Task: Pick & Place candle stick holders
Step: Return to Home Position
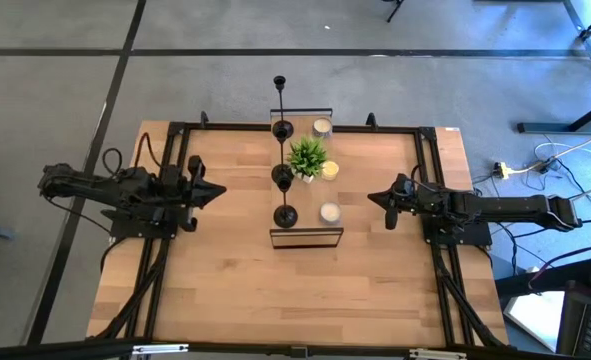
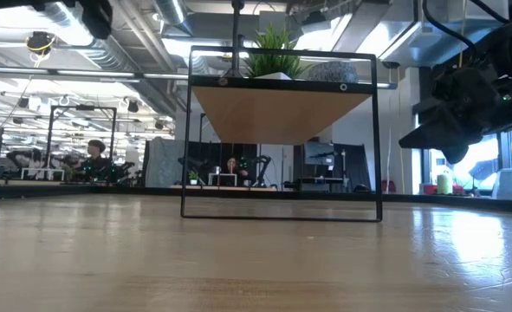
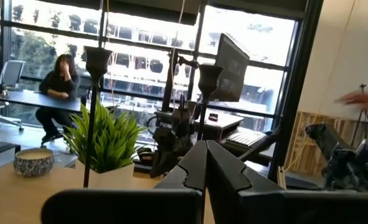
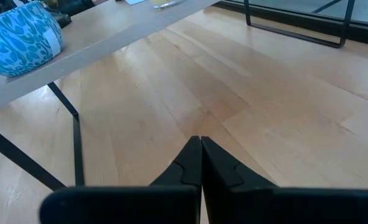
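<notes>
Three black candle stick holders stand in a row by their round bases on a raised wooden shelf [image 1: 305, 237] at the table's middle: far [image 1: 281, 128], middle [image 1: 282, 176] and near [image 1: 286, 215]. Two of their rods with top cups show in the left wrist view [image 3: 96, 62] [image 3: 209, 76]. My left gripper [image 1: 218, 192] is shut and empty to the left of the shelf; it also shows in its wrist view [image 3: 205, 152]. My right gripper [image 1: 373, 197] is shut and empty to the right of the shelf; it also shows in its wrist view [image 4: 200, 144].
A green potted plant [image 1: 308, 155] and three small round candles [image 1: 322, 127] [image 1: 329, 170] [image 1: 330, 212] share the shelf. The shelf stands on a black wire frame [image 2: 281, 217]. A blue patterned bowl [image 4: 18, 37] sits at the shelf's edge. A person [image 3: 58, 84] sits in the room behind.
</notes>
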